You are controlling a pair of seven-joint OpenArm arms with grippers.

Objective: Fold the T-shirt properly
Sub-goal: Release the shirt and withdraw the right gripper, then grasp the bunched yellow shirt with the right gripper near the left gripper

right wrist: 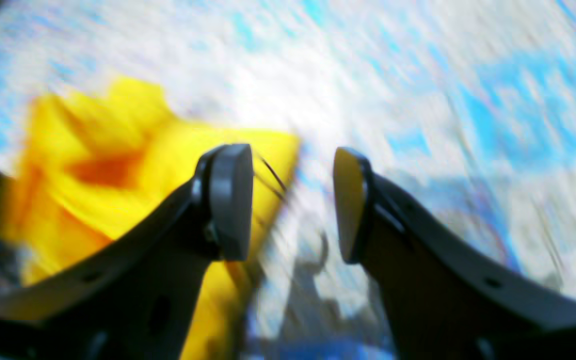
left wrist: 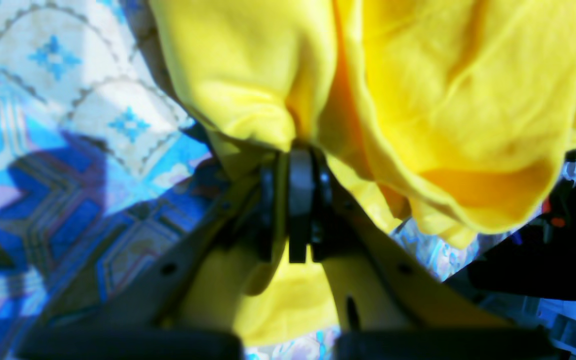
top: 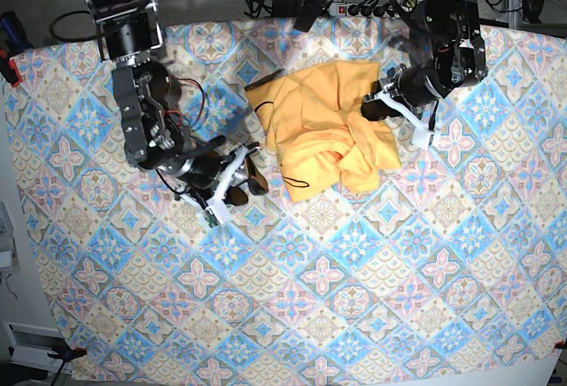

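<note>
The yellow T-shirt lies crumpled on the patterned tablecloth at the back centre, with a thin black squiggle near its front edge. My left gripper is at the shirt's right side. In the left wrist view the gripper is shut on a bunched fold of the T-shirt. My right gripper sits just left of the shirt's front corner. In the blurred right wrist view it stands open with nothing between its fingers, and the T-shirt lies off to the left.
The tablecloth covers most of the table. A power strip with cables lies at the front left corner. A red clamp holds the cloth at the left edge. Both arm bases stand at the back corners.
</note>
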